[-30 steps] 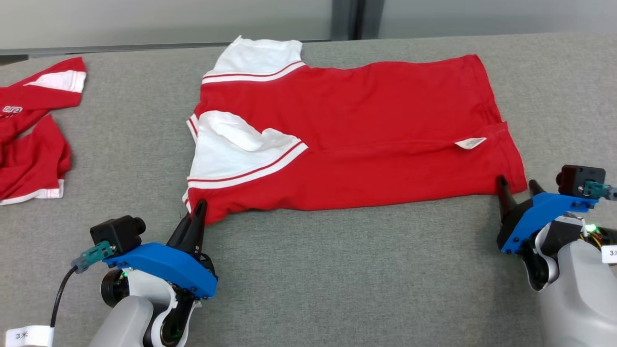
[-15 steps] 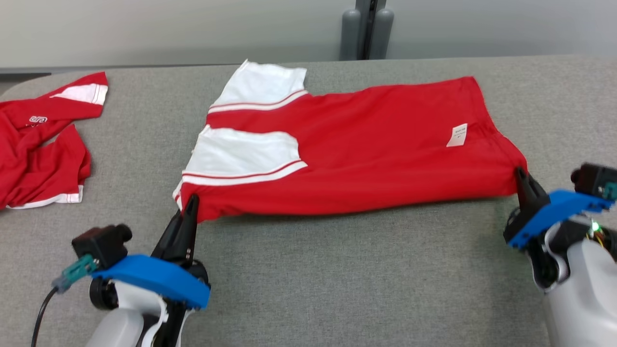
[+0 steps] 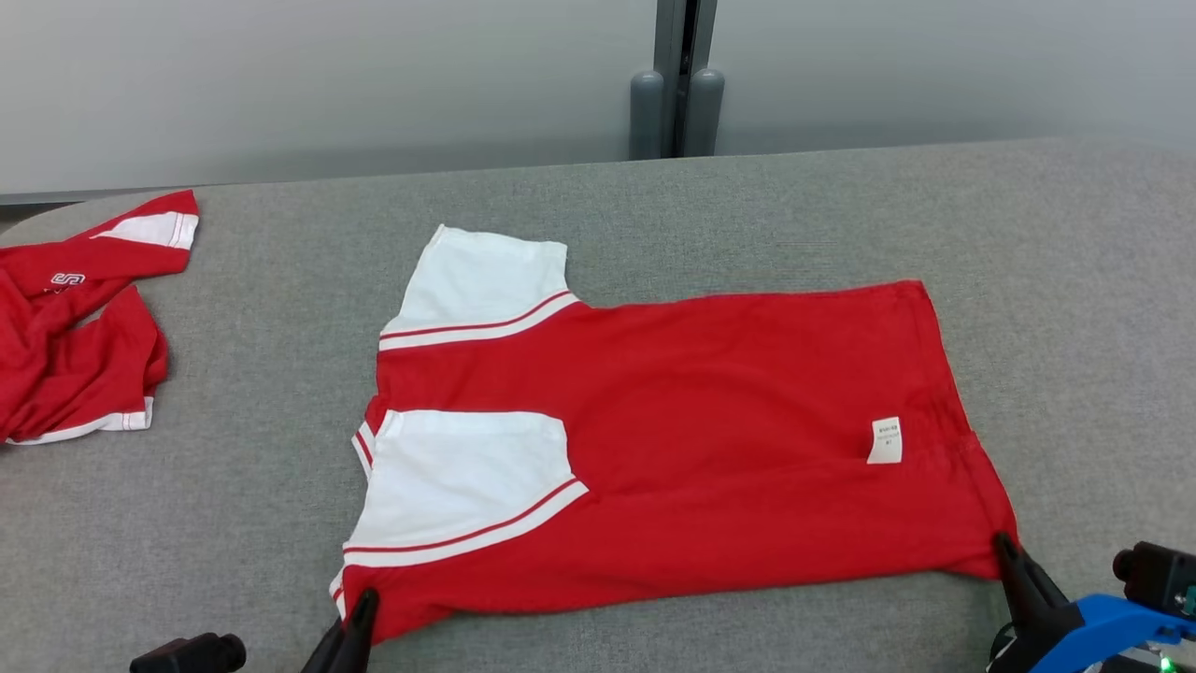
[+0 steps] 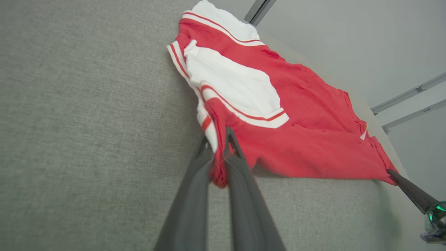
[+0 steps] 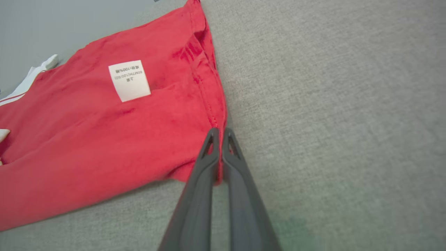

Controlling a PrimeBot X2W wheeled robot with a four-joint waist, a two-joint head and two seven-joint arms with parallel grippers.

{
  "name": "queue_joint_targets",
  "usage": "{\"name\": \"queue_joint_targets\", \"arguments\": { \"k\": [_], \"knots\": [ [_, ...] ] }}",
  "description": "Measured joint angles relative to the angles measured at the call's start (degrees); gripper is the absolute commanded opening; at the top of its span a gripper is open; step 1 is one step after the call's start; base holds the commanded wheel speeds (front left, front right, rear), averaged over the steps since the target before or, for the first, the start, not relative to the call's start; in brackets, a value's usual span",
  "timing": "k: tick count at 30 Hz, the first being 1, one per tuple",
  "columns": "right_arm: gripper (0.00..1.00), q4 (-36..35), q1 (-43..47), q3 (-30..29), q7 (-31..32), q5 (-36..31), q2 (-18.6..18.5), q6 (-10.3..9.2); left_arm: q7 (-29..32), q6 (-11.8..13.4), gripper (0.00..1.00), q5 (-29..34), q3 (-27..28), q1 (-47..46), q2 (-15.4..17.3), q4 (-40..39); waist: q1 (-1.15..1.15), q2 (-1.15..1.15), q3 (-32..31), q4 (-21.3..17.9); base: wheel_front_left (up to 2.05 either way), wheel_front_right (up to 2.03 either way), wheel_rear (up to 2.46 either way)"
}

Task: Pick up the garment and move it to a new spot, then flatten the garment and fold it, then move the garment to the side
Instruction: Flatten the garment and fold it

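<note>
Though fast in left hand (image 4: 218, 140) and right hand (image 5: 220, 131), garment (image 3: 719, 411) amid wide table (image 3: 794, 201).

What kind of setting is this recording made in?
Probably an indoor test room or lab set up for garment folding: a grey fabric-covered table, plain pale wall panels behind it, and a red and white shirt spread out with a second red garment aside.

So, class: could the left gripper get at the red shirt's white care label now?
Probably not: the left gripper is shut on the red shirt's corner; the care label lies by the right gripper.
</note>
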Motion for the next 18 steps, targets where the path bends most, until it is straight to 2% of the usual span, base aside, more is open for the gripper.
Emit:
{"name": "queue_joint_targets", "arguments": {
  "k": [7,8,9,10,11,14,18],
  "knots": [
    [0.00,-1.7,2.5,-1.3,1.9,-1.4,1.5,0.00,0.7,-0.2,0.00,-1.6,-0.6,0.1,-0.9,5.9,0.00,0.00,-1.0,0.2,0.00,0.00,0.00],
    [0.29,-1.7,2.6,-1.4,1.9,-1.6,1.5,0.00,0.8,-0.5,0.00,-1.3,-0.8,-0.2,-1.0,6.8,0.00,0.00,-1.1,0.2,0.00,0.00,0.00],
    [0.60,-1.7,2.7,-1.5,1.9,-1.5,1.7,0.00,0.7,-0.7,0.29,-1.3,-0.8,-0.8,-1.2,7.5,0.00,0.00,-1.2,0.2,0.00,0.00,0.00],
    [1.00,-1.7,2.7,-1.6,1.9,-1.5,1.8,0.00,0.5,-0.9,0.81,-1.2,-0.9,-1.3,-1.5,8.0,0.00,0.00,-1.3,0.2,0.00,0.00,0.00],
    [1.00,-1.7,2.9,-1.6,2.0,-1.5,1.9,0.00,0.4,-1.1,1.00,-1.0,-1.0,-2.0,-1.6,8.4,0.00,0.00,-1.4,0.2,0.00,0.00,0.00],
    [1.00,-2.4,3.2,-1.9,2.1,-1.5,2.0,0.00,-0.1,-1.7,1.00,-0.6,-0.9,-3.4,-1.4,8.5,0.00,0.00,-1.6,0.1,0.00,0.00,0.00],
    [1.00,-5.0,3.2,-3.5,1.9,-1.9,2.1,0.00,1.7,-2.9,1.00,0.5,-0.8,-7.8,0.7,5.7,0.00,0.00,-1.2,0.0,0.00,0.00,0.00]
  ]
}}
